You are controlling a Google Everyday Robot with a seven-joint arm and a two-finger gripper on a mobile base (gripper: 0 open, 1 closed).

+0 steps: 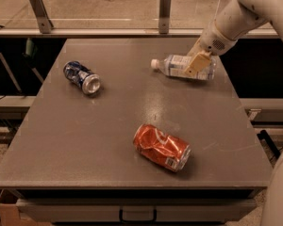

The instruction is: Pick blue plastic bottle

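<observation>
Grey and flat, the bench (108,126) is seen from above, with the blue plastic bottle (172,65) laid on its side at the far right, cap pointed left. The hand (198,63) is placed over the bottle's middle, and part of the label is hidden by it. The hand is partly open and closing, but whether the bottle is touched cannot be told.

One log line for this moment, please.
claw: over blue plastic bottle | bottle: lying flat on table, far right area | grasp: not confirmed
</observation>
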